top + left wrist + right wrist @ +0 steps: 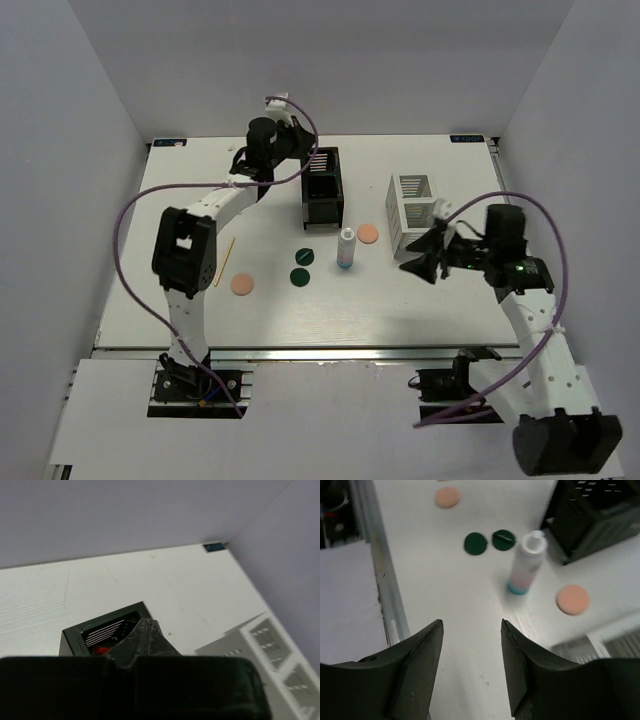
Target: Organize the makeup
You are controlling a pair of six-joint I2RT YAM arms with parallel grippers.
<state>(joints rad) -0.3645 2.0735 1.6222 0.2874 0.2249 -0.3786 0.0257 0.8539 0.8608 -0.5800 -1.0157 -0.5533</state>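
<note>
left claw [145, 625] together over black organizer [75, 636] | right claw [471, 626] apart | left wrist alone shows red item [101, 650] inside

Table [400, 310]: puffs [242, 284], discs [305, 256], bottle [346, 247], stick [226, 262], organizers [322, 190]

Setting: a robotics lab test cell, not a home or a shop.
Enclosure: plain grey panels [90, 120] close in the white table [400, 310] on three sides, with no furnishings or decoration.
Machinery: a left arm [185, 250] and a right arm [530, 300], white and black, are bolted at the near edge and trail purple cables [125, 260].
Fixtures: an aluminium rail [300, 353] runs along the table's front; a blue tag [467, 138] marks a far corner.
Props: a small white bottle [346, 248] and other loose makeup pieces sit on the bare top near a black organizer box [322, 188] and a white organizer box [412, 205].
</note>
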